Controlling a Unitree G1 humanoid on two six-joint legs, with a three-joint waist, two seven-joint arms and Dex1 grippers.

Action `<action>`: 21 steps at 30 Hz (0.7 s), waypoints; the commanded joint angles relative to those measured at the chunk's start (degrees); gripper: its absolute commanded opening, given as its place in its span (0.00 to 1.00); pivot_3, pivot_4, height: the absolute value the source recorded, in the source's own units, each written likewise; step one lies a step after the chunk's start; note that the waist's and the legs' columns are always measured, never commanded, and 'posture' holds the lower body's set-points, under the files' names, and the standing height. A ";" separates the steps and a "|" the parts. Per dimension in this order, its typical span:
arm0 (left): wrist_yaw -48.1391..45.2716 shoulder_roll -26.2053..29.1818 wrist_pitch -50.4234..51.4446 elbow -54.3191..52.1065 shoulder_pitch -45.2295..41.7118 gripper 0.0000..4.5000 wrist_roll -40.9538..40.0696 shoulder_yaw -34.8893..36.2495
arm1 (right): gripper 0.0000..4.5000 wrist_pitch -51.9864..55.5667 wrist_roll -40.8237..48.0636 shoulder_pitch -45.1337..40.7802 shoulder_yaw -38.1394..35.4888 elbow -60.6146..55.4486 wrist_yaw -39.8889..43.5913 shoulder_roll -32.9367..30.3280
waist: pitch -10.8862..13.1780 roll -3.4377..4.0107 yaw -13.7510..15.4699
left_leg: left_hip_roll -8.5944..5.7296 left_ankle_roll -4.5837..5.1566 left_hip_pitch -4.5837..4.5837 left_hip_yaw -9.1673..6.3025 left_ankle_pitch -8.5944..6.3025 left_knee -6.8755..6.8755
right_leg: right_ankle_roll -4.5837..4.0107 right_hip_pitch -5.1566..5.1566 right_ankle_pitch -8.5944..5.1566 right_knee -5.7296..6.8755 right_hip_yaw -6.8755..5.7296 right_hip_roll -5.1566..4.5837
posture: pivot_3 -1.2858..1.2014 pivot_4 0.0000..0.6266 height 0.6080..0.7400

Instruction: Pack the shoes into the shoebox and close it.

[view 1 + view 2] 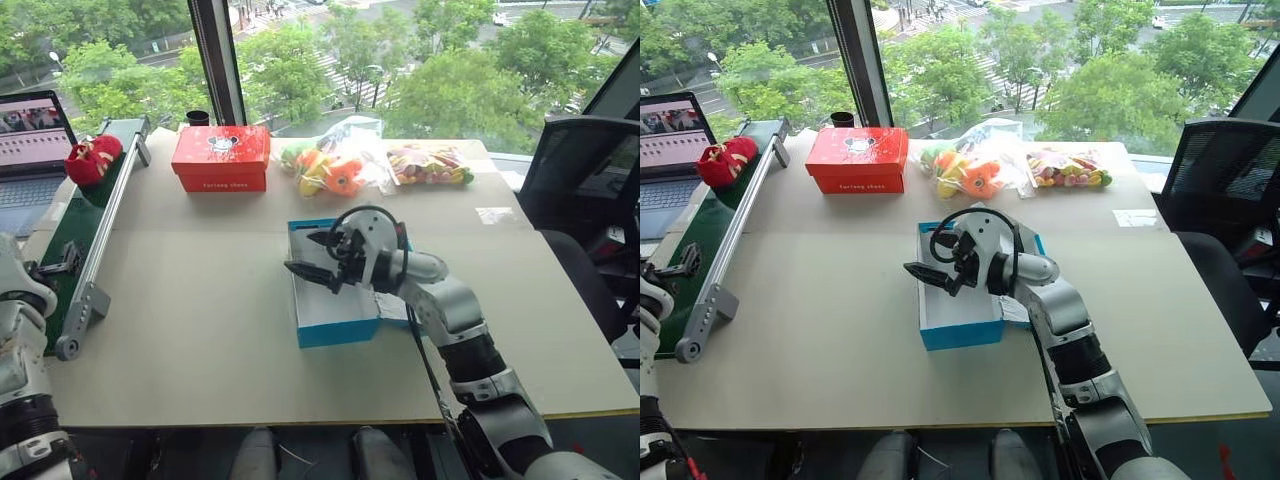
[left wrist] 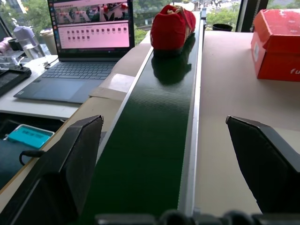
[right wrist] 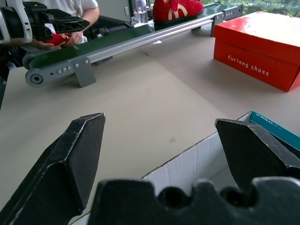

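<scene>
Shoes are the cargo, and one red shoe (image 1: 92, 160) with cream markings sits at the far end of the green conveyor belt (image 2: 154, 140) that runs along the table's left edge, beside an open laptop (image 1: 32, 140); the belt seems to be how the shoes are delivered toward the robot, which would explain why this one lies well away from the shoebox. In the right wrist view a person's hand (image 3: 56, 40) at the belt's near end holds something red, possibly the second shoe, though too little of it shows to be sure. The blue shoebox (image 1: 335, 325) stands open in the middle of the table (image 1: 200, 330), its white interior bare where it can be seen, so nothing appears packed yet. The right gripper (image 1: 315, 255) hovers over the box's open mouth with its two black fingers spread wide and nothing between them, pointing toward the belt side; I judge it is placed there to be ready over the box. The left gripper (image 2: 168, 164) looks straight along the belt from its near end, fingers likewise spread to their full width and empty, lined up with the shoe at the far end, most likely positioned to receive or fetch it. Behind the shoebox, a red box (image 1: 220, 157) lettered "furlong shoes" and two clear bags of colourful toy produce (image 1: 345, 165) sit near the window, apart from the work and evidently not part of it.
</scene>
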 commanded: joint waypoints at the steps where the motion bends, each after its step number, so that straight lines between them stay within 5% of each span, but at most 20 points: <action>1: -2.27 3.11 -4.71 5.45 -1.92 1.00 0.58 0.45 | 0.99 1.17 1.27 0.30 -0.94 -4.32 -0.35 0.00 | 0.00 0.00 0.06 | 0.00 0.00 0.00 0.00 0.00 0.00 | 0.00 -0.01 0.00 0.04 0.00 0.00 | 0.52 0.24 0.99; 12: -10.42 8.72 -19.47 32.25 -12.20 1.00 2.42 -3.95 | 0.99 3.88 2.10 1.54 -0.83 -8.67 -1.00 0.30 | -0.02 -0.07 0.16 | 0.00 -0.02 0.01 -0.01 0.02 0.04 | 0.00 -0.03 -0.01 0.17 -0.12 -0.01 | 0.52 0.24 0.99; 21: -12.95 9.40 -23.18 41.81 -15.29 1.00 2.76 -6.12 | 0.99 4.77 2.05 3.58 -1.43 -9.69 -2.71 0.42 | -0.03 -0.10 0.08 | 0.01 -0.02 0.01 -0.02 0.02 0.04 | 0.00 -0.05 -0.01 0.23 -0.16 -0.01 | 0.52 0.24 0.99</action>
